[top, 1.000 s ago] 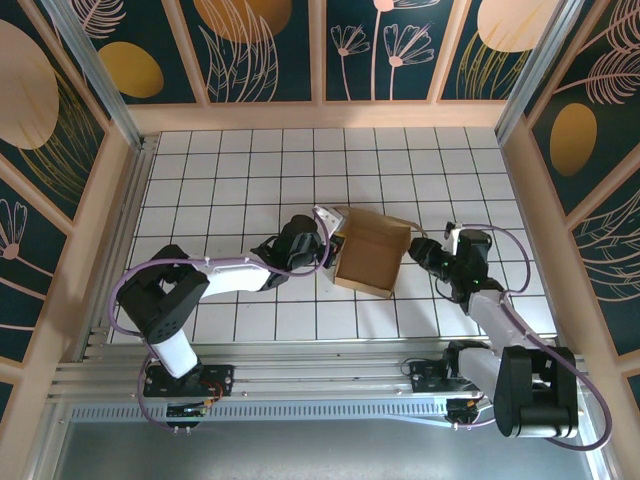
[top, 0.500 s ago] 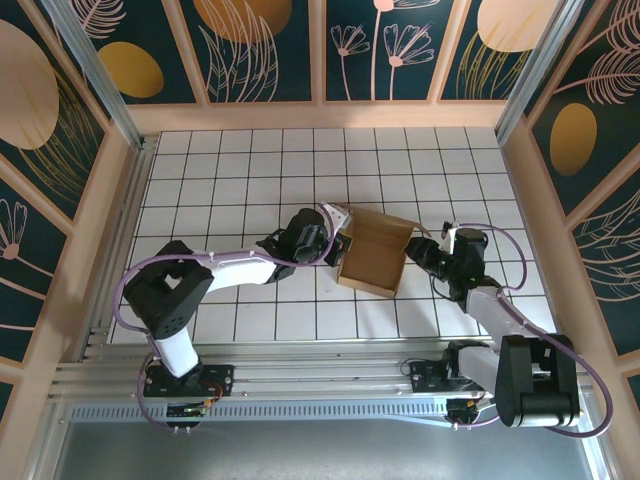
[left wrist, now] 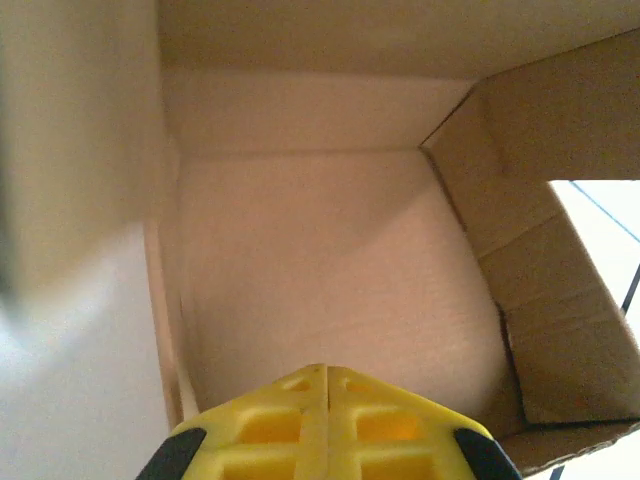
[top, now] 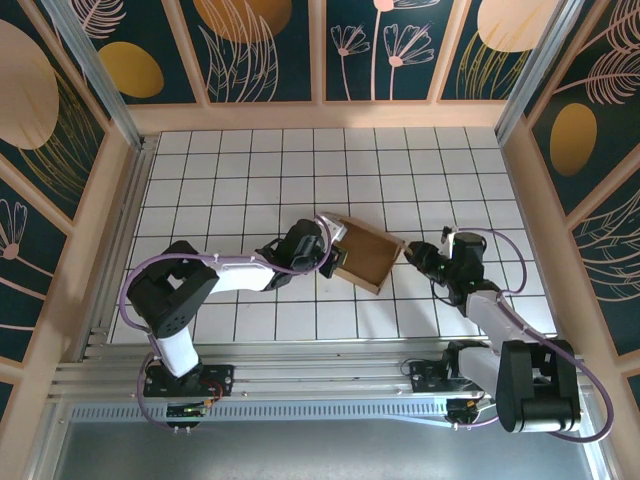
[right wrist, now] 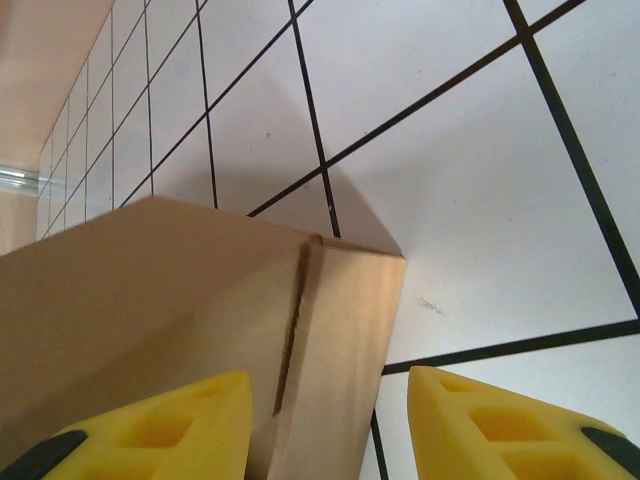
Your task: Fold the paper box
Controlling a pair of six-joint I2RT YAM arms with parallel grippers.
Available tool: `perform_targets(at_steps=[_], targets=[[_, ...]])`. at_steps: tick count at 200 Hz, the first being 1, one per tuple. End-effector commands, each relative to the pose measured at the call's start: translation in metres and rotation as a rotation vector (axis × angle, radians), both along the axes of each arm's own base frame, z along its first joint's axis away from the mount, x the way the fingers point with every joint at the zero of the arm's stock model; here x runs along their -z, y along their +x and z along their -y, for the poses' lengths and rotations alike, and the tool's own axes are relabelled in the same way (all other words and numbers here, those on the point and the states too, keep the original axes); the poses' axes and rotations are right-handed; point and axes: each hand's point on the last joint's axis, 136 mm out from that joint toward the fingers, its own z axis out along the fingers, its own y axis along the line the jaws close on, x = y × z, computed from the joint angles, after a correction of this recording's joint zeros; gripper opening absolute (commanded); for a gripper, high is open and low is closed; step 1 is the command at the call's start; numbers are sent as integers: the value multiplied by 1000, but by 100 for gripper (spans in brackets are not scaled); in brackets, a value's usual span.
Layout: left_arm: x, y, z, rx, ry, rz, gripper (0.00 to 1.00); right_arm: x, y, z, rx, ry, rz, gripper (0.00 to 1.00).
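Overhead camera looking down, both wrist cameras apparently tight on paper box point(top: 366, 257)

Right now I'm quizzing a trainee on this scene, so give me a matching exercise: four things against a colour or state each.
Things:
1. left gripper
2. right gripper
3. box
4. table

Colours or states:
A. white with black grid lines
B. open
C. shut
D. brown cardboard

Pairs: 1-C, 2-B, 3-D, 4-A
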Motion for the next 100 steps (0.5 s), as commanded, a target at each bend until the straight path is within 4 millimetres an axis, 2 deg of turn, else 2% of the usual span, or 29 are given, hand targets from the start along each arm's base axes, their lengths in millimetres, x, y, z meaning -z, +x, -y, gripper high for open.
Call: perform_targets(at_steps=[1,26,47,55,58,69,82,100], targets=[[-2,-10,-1,2,-35,-35,0,4,-7,3,4,-35,-1,47],[2,-13,-4,-4,-49,-47,0,3,-9,4,8,-39,9,47],[-4,-16,-6,-9,-69,-38,0,1,-10,7,21,-48,11,48],[-3,-17,-9,-14,-73,-41,3,-3,-10,8,28,-51,18,48],[-15,-17,-9,-15,-97,-23,4,-5,-10,8,30,-53,23,48],[-26,-18,-12,-26,-123,-9,8,-17,-7,10,35,-68,51,49],[-40,-20,-18,-48,-157,11,20,-38,-1,16,54,-95,98,51],[-65,-23,-27,-77,-205,48,22,-71,9,20,69,-117,167,53]])
